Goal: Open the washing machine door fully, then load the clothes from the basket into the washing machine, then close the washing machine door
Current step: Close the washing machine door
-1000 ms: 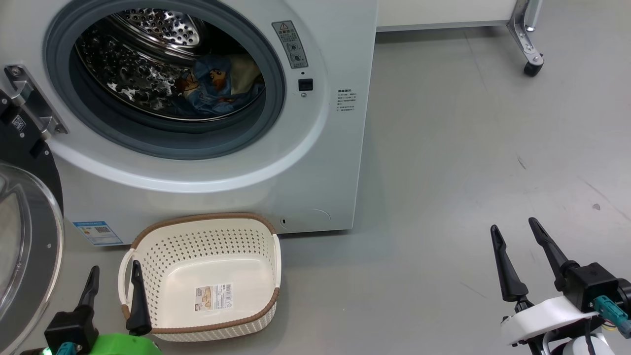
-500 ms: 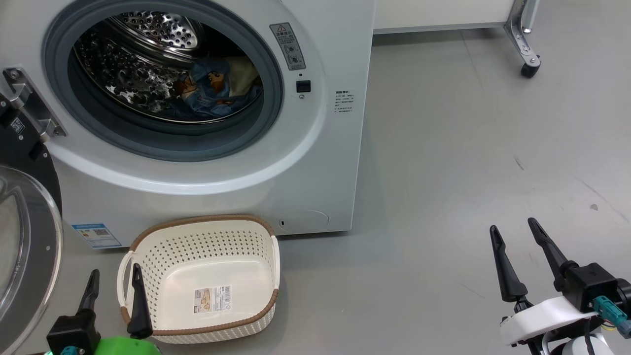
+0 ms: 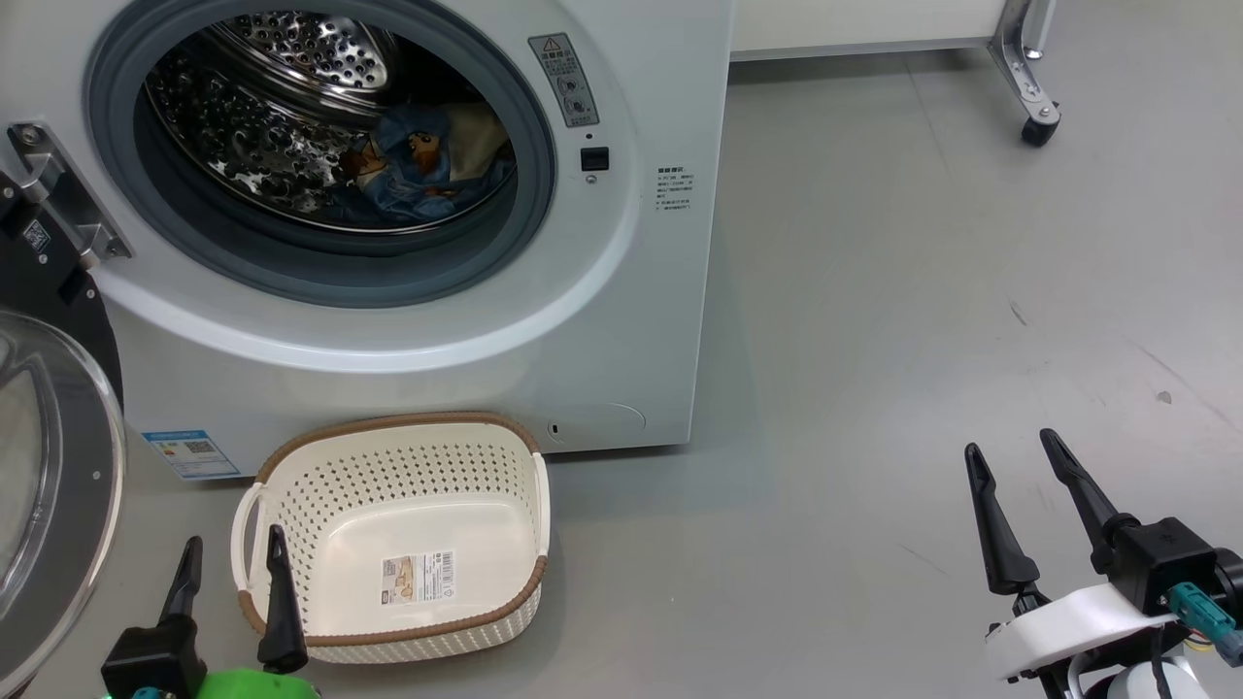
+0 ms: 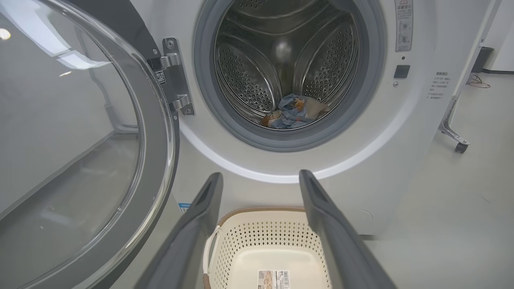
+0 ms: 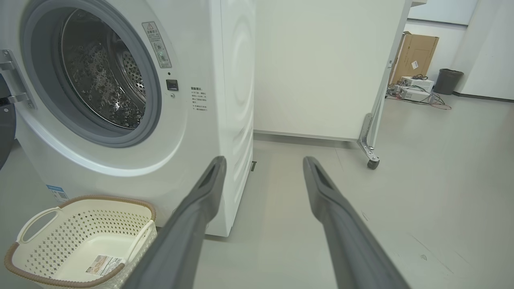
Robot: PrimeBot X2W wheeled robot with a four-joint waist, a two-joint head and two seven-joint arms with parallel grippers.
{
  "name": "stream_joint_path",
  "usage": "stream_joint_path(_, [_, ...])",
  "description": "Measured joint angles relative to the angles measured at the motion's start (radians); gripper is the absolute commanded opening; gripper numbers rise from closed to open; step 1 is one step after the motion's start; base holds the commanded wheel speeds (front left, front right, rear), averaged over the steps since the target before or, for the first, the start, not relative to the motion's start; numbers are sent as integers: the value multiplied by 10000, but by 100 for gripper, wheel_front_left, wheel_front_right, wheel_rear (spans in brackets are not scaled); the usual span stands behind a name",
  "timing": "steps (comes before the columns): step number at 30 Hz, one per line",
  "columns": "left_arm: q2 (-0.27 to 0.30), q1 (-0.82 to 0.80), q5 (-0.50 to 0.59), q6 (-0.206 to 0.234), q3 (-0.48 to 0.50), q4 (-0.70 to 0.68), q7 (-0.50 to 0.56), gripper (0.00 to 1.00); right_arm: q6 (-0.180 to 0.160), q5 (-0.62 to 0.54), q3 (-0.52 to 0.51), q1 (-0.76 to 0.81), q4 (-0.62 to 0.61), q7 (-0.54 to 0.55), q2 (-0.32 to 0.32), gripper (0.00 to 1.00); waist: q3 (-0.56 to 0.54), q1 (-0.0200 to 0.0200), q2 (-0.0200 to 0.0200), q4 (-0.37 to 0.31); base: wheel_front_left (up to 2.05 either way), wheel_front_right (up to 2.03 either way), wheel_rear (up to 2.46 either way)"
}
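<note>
The white washing machine (image 3: 641, 291) (image 4: 401, 132) (image 5: 225, 80) stands with its door (image 3: 49, 466) (image 4: 80, 132) swung wide open to the left on its metal hinge. Light blue clothes (image 3: 418, 165) (image 4: 291, 116) printed with bears lie inside the steel drum. The cream basket (image 3: 388, 534) (image 4: 273, 249) (image 5: 80, 237) sits on the floor in front of the machine, with just a label sticker on its bottom. My left gripper (image 3: 236, 558) (image 4: 259, 180) is open, low beside the basket's left handle. My right gripper (image 3: 1010, 451) (image 5: 263, 164) is open above bare floor to the right.
A white panel on a metal leg with a caster (image 3: 1037, 126) (image 5: 372, 163) stands behind and right of the machine. A cardboard box (image 5: 415, 56), cables and a grey bin (image 5: 447, 80) are far off at the right. Grey floor (image 3: 923, 291) spreads to the right.
The whole picture has shifted slightly, so the camera moved. My left gripper has sunk a little in the head view. Both grippers stay open.
</note>
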Motion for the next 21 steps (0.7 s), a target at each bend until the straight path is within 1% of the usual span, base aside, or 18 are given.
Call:
stream_joint_path(3, [0,3,0,82,-17,-2,0,100,0,0,0,0,0,2,0,100,16,0,0,-5,-59,59,0])
stream_joint_path(11, [0,8,-4,105,-52,-8,0,100,0,0,-4,0,0,2,2,100,32,0,0,-19,-52,52,0])
stream_joint_path(12, [0,8,-4,180,-42,-10,0,100,0,0,-6,0,0,2,2,100,32,0,0,-20,-48,48,0])
stream_joint_path(21, [2,8,-4,182,-52,-73,0,100,0,0,-31,0,0,2,2,100,48,0,0,-22,-69,69,0])
